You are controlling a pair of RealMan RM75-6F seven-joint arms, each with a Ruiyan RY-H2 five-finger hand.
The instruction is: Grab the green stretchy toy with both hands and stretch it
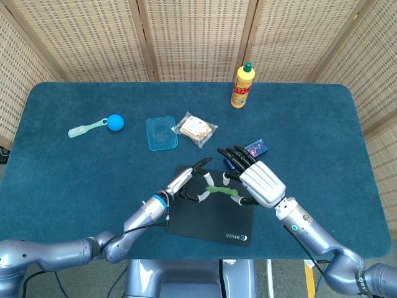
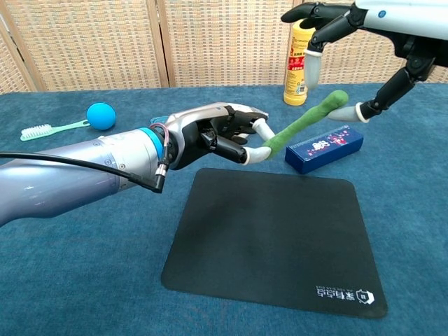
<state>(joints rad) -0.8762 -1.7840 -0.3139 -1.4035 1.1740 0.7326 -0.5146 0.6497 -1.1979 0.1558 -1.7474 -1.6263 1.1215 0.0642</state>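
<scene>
The green stretchy toy (image 2: 302, 123) is a thin rod held above the black mat (image 2: 273, 238), slanting up to the right. My left hand (image 2: 218, 133) pinches its lower left end. My right hand (image 2: 350, 28) is spread around the upper free end, fingers above it and thumb tip just beside it, not closed on it. In the head view the toy (image 1: 220, 190) lies between the left hand (image 1: 189, 182) and the right hand (image 1: 253, 177), its right end in view.
A dark blue box (image 2: 324, 148) lies right behind the mat, under the toy's free end. A yellow bottle (image 2: 297, 63) stands at the back. Further left are a blue lid (image 1: 161, 132), a wrapped snack (image 1: 195, 128) and a brush with a blue ball (image 1: 96, 125).
</scene>
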